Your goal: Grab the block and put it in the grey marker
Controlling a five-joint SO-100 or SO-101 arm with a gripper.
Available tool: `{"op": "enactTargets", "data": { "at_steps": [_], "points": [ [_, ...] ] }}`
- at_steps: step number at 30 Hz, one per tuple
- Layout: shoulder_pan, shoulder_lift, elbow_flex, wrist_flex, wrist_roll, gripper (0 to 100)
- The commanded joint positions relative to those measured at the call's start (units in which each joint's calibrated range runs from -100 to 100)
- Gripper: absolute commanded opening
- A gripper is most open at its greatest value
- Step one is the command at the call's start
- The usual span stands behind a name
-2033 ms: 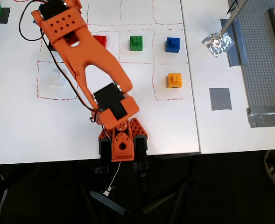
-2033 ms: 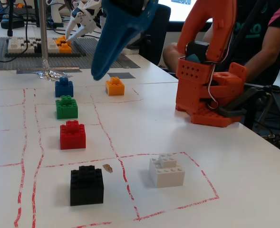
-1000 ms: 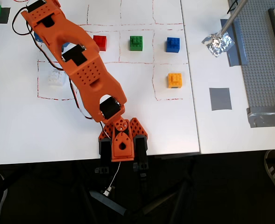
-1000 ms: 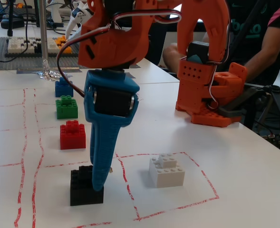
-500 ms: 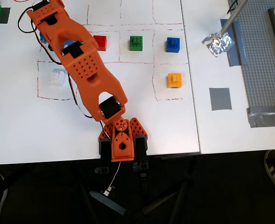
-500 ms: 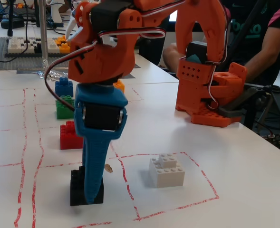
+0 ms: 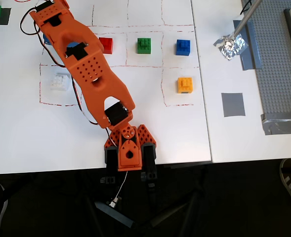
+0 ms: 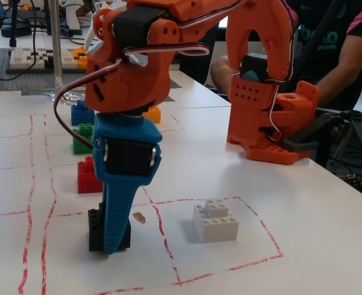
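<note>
White paper sheets (image 7: pixel 150 133) marked with a hand-drawn red grid cover the tabletop, and a person in dark clothing sits behind it in the fixed view. An orange arm (image 7: pixel 88 74) reaches from its base at the near table edge in the overhead view across the grid. Its gripper (image 8: pixel 111 236) hangs straight down, blue fingers (image 8: pixel 116 215) lowered over the black block (image 8: pixel 94 228), which sits on the paper in a grid square. In the fixed view the block is touching the fingers, showing at their left side and partly hidden behind the visible blue finger; I cannot tell whether the fingers are clenched on it or merely standing around it. In the same view a white brick (image 8: pixel 216 221) sits a little to the right of the fingers in its own square, and a red brick (image 8: pixel 88 176), a green brick (image 8: pixel 81 139) and a blue brick (image 8: pixel 81 114) line up behind them, receding. An orange brick (image 7: pixel 185 84) lies further off. The grey marker (image 7: pixel 233 104) is well apart from the fingers, on the far right sheet in the overhead view, bare, near a crumpled piece of foil (image 7: pixel 230 46) and a grey baseplate (image 7: pixel 281 64)
</note>
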Motion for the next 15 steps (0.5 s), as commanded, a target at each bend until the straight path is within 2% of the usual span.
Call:
{"op": "enactTargets", "data": {
  "at_steps": [1, 7, 15],
  "points": [
    [1.37, -5.89, -2.91, -1.01, 0.59, 2],
    [0.93, -13.30, -3.91, 4.46, -3.03, 0],
    [-0.31, -23.12, -9.98, 20.62, -15.09, 0]
  ]
}}
